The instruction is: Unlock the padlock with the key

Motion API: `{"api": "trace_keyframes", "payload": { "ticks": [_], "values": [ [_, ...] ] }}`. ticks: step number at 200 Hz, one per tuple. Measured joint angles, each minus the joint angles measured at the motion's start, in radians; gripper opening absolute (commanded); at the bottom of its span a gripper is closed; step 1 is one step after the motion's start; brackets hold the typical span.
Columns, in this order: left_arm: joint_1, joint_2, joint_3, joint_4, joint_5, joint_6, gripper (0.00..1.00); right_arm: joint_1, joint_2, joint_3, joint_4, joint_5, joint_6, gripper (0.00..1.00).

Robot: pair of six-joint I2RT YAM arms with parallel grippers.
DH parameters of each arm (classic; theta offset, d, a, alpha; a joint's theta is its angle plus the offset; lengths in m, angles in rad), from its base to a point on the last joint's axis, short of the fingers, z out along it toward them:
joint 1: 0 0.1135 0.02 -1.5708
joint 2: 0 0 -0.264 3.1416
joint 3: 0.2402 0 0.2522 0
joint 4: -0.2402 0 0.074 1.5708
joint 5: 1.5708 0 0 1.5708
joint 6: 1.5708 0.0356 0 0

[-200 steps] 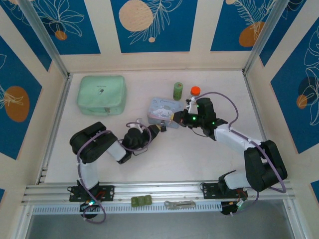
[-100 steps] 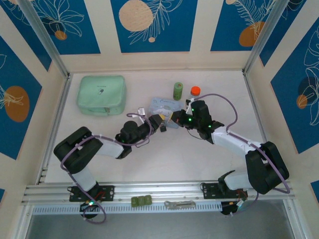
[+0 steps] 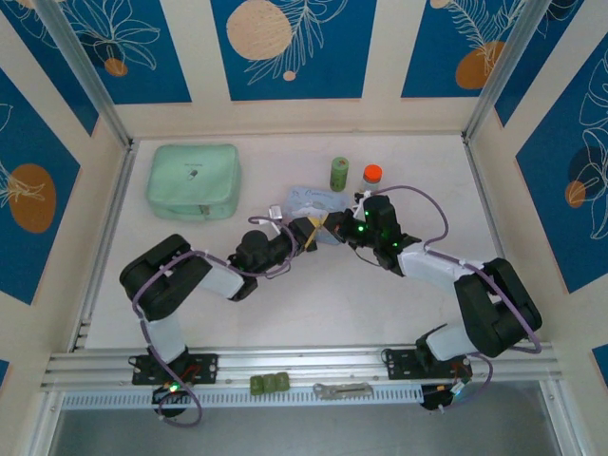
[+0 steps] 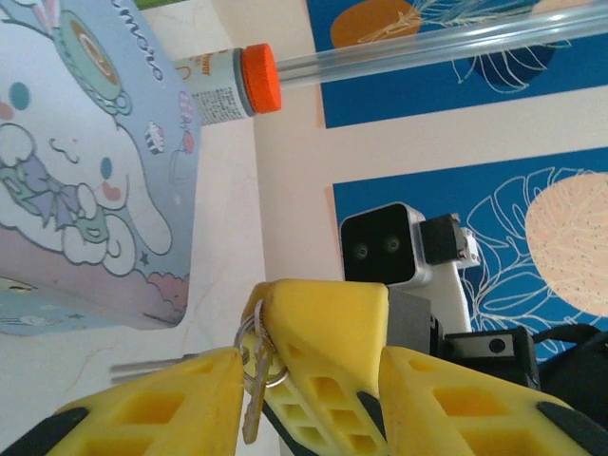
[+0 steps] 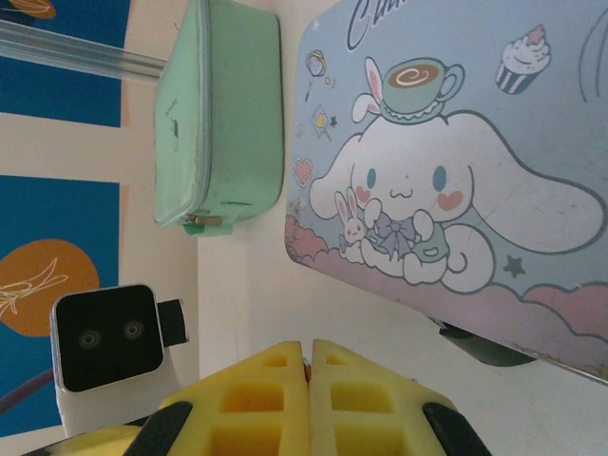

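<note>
My right gripper (image 5: 308, 347) is shut, its yellow tip (image 4: 261, 296) pinching the ring of the key (image 4: 253, 385), which hangs down silvery and thin. My left gripper (image 4: 313, 380) is open, its two yellow fingers straddling that tip, and the key hangs right beside the left-hand one (image 4: 161, 408). From above, both grippers (image 3: 309, 233) (image 3: 334, 231) meet at the near edge of the pale blue tin (image 3: 313, 201). A small dark body with a thin silver bit, the padlock (image 5: 480, 347), juts from under the tin's edge (image 5: 456, 171).
A mint green pouch (image 3: 193, 180) lies at the back left. Behind the tin stand a green roll (image 3: 339, 174) and an orange-capped bottle (image 3: 372, 174). A green block (image 3: 269, 384) and a metal tool (image 3: 342, 389) rest on the front rail.
My left arm has reached forward and right until its fingers straddle the right gripper's tip, and its jaws have narrowed a little. The right gripper has stayed nearly in place with the key.
</note>
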Motion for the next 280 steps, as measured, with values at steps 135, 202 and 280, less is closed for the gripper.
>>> {"api": "trace_keyframes", "payload": {
  "ticks": [135, 202, 280],
  "values": [
    [-0.006, 0.014, 0.001, 0.005, -0.014, -0.027, 0.00, 0.000, -0.001, -0.018, 0.061, -0.006, 0.034, 0.00],
    [0.074, 0.013, 0.007, -0.013, 0.182, 0.010, 0.00, -0.181, -0.099, 0.010, -0.110, -0.279, -0.214, 0.42],
    [0.141, -0.043, 0.200, -0.256, 0.663, 0.133, 0.00, -0.260, -0.153, 0.055, -0.274, -0.666, -0.465, 0.42]
  ]
}}
